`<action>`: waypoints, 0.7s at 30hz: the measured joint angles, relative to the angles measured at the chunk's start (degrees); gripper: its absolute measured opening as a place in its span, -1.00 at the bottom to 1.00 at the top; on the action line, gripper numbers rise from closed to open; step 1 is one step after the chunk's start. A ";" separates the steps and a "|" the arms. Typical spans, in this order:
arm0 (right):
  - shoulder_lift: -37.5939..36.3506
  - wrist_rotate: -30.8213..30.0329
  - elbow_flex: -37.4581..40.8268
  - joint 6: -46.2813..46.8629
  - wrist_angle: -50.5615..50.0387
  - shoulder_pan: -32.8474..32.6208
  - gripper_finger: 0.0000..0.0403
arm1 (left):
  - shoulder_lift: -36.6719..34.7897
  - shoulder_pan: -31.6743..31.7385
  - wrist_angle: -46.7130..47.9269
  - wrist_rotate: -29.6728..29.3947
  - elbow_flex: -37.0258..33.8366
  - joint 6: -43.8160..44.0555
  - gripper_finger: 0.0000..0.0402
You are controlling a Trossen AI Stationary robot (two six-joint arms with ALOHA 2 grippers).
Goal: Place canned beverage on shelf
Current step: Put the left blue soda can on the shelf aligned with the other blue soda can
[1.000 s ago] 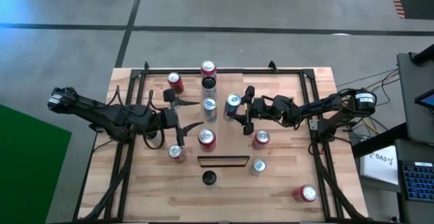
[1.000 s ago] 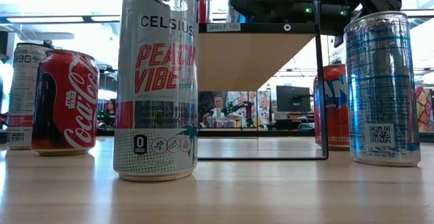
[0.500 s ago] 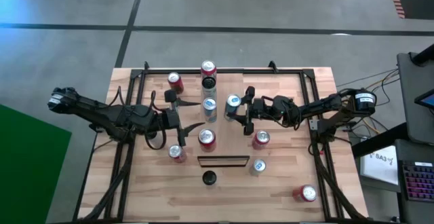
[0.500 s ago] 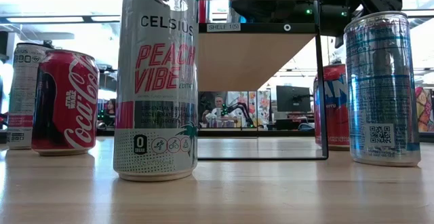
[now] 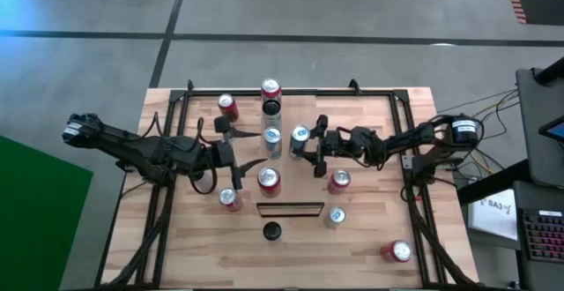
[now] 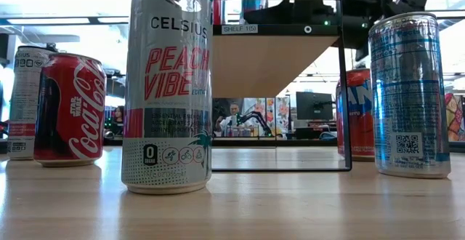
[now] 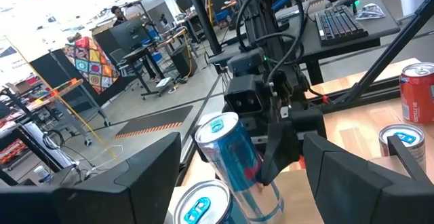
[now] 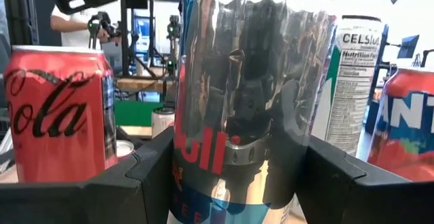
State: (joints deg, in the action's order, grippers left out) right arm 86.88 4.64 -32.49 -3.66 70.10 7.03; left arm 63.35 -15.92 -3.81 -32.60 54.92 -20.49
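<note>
Tool (image 5: 306, 145) of the right arm, frame centre, grasps a slim blue-and-silver drink can (image 5: 300, 135) lifted just over the light wooden shelf (image 5: 271, 115). Left tool (image 5: 251, 148), jaws released, hangs left of centre above the planked desk (image 5: 370, 238).

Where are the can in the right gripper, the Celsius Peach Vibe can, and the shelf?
Can in the right gripper (image 8: 247, 95): right wrist view, mid-body between the fingers.
Celsius Peach Vibe can (image 6: 169, 87): low view, on its front label.
Shelf (image 6: 272, 58): low view, light wood underside.
</note>
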 joint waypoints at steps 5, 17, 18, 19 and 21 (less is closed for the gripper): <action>2.29 0.14 0.00 0.88 4.05 0.00 0.12 | 0.00 0.03 0.08 0.00 0.00 0.00 0.38; 2.88 0.32 0.00 0.96 4.22 0.00 0.12 | 0.00 0.20 0.12 0.00 0.00 -0.02 0.38; 2.95 0.32 0.00 0.63 3.98 0.00 0.12 | 0.00 0.20 0.12 0.00 0.00 -0.02 0.38; 3.17 0.32 0.00 0.27 3.94 0.00 0.12 | 0.00 0.20 0.12 0.00 0.00 -0.02 0.38; 3.38 0.32 0.00 0.02 3.68 0.00 0.12 | 0.00 0.20 0.12 0.00 0.00 -0.02 0.38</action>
State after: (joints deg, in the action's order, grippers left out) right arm 90.26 4.95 -32.49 -3.64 73.78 7.03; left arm 63.35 -15.73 -3.68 -32.60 54.92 -20.51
